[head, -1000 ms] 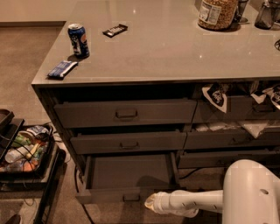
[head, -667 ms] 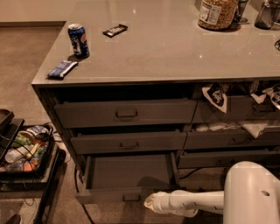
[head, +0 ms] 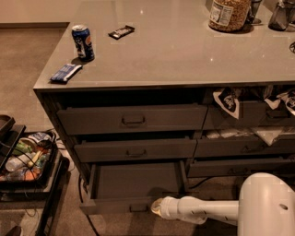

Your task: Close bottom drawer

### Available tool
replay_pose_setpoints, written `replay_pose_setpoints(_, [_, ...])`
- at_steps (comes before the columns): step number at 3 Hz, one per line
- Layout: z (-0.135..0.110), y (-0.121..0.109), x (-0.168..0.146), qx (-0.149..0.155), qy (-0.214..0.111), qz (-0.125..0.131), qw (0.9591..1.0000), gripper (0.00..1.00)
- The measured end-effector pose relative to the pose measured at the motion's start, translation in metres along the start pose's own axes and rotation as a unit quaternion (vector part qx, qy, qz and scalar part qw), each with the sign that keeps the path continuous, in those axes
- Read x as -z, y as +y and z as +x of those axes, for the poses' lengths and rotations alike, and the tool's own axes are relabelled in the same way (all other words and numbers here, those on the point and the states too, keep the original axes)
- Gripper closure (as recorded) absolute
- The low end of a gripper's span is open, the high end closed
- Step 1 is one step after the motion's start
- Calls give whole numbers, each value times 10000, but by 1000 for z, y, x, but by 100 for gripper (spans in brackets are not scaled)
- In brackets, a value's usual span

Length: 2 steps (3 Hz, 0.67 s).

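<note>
The bottom drawer (head: 135,180) of the left stack stands pulled far out, its plain dark inside showing. Its slim front panel (head: 110,206) is low in the camera view, with a small handle (head: 137,208) at its middle. My gripper (head: 156,207) is at the end of the white arm (head: 203,211), which reaches in from the lower right. It is at the outer face of the front panel, just right of the handle. I cannot tell whether it touches the panel.
The top drawer (head: 132,120) and middle drawer (head: 136,150) above stand slightly out. Right-hand drawers hold snack bags (head: 228,99). On the counter are a blue can (head: 83,42), a blue wrapper (head: 65,73), a dark bar (head: 121,32) and a jar (head: 229,14). A cart (head: 25,156) stands at left.
</note>
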<state>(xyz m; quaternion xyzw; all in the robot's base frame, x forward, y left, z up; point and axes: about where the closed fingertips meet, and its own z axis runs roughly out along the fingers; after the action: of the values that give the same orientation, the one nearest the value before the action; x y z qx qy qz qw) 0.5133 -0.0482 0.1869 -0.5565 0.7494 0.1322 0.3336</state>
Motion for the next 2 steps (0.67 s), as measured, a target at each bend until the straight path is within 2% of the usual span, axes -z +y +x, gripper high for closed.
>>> replay_pose_setpoints(1, [4,-18,-12,38,-20,-64,10000,100])
replay_pose_setpoints(2, [10,-44,-31,58,-44,-253,9997,100])
